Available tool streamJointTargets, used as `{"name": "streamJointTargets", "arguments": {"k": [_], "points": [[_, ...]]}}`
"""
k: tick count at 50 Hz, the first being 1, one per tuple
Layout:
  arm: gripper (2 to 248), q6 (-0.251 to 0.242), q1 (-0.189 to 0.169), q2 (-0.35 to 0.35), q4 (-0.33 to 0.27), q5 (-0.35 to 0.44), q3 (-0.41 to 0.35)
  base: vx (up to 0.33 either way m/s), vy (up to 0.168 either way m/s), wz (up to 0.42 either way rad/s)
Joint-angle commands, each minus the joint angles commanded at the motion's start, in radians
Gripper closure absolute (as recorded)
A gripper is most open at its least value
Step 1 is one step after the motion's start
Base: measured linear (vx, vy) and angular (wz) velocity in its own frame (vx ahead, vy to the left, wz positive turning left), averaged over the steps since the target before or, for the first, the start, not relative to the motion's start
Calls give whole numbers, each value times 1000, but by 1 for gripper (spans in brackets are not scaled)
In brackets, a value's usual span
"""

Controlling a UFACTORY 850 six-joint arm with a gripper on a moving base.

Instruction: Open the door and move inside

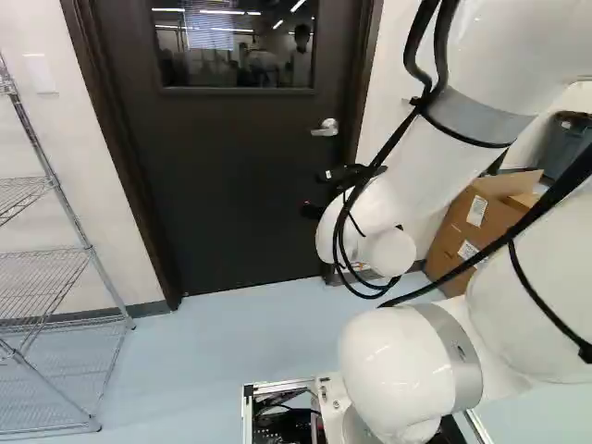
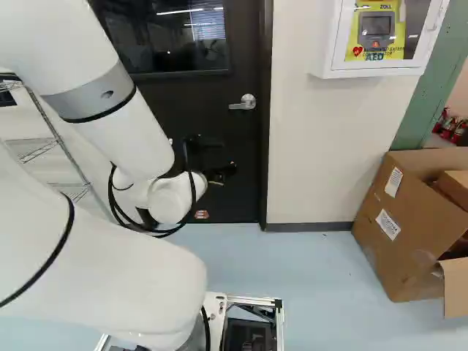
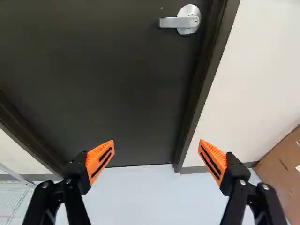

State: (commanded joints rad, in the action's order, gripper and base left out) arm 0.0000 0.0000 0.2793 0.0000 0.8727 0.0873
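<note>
Since the gripper [image 3: 157, 141] is spread wide with nothing pinched, facing the door [image 3: 108, 84], I'd call this pretty much step zero. Handle's [image 3: 182, 21] on the door, near one side edge. Door's shut, so working the handle, opening up and rolling inside are all left.

The top of the door [image 1: 231, 213] is cut off from me in every view, and my arm [image 1: 425, 180] covers its lower right part in the left base view. Dark on dark, my claw [image 2: 219, 174] blurs into it from the base. The shapes in its window [image 1: 231, 55] are too dim to name. The wire rack [image 1: 37, 277] at left, the carton [image 2: 398, 227] at right and the white wall cabinet [image 2: 376, 72] all run past the edges.
</note>
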Motion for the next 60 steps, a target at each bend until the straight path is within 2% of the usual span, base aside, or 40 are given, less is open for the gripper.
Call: {"name": "streamJointTargets", "arguments": {"k": [34,60], "points": [[3,0,0,0,0,0,0,167,40,-18],[3,0,2,-59,0,0,78,17,3,-3]]}}
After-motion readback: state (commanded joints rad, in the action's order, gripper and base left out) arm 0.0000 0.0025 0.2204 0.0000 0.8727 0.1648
